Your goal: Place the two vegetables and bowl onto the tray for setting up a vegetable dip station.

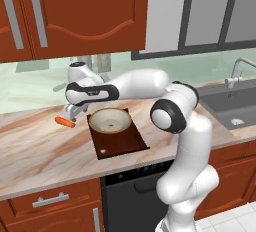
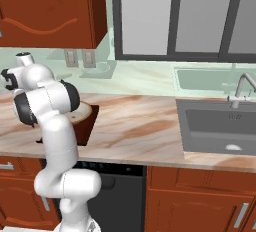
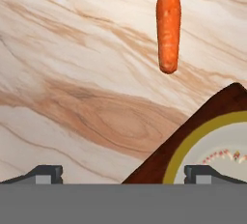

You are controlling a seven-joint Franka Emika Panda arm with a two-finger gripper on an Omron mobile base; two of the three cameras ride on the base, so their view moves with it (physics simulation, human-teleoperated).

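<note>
The small orange finger-shaped carrot (image 3: 168, 29) lies flat on the marbled pink-and-cream stone counter (image 1: 45, 151), just beside the far left corner of the flat dark brown rectangular wooden tray (image 1: 122, 143) and apart from it. The round shallow bowl with the tan-brown rim and pale cream inside (image 1: 110, 120) already sits on the tray's far end. The green vegetable cannot be made out in these views.

The white arm's two-finger gripper (image 1: 71, 111) hangs over the counter near the tray's corner, close above the carrot, with its jaws spread wide and nothing between them — in the hand view the two dark fingertips (image 3: 46, 174) stand far apart at the bottom, one over bare stone, the other over the bowl's rim.

The carrot is probably light and stiff, so it should lift without bending, but its round smooth skin could roll or squirt out of flat pads. The safest hold looks to be across the thick middle of its length, jaws square to the long axis — not at the tapered end, where the pads would tend to slide off. The gripper seems to need a shift toward the carrot before it descends.
</note>
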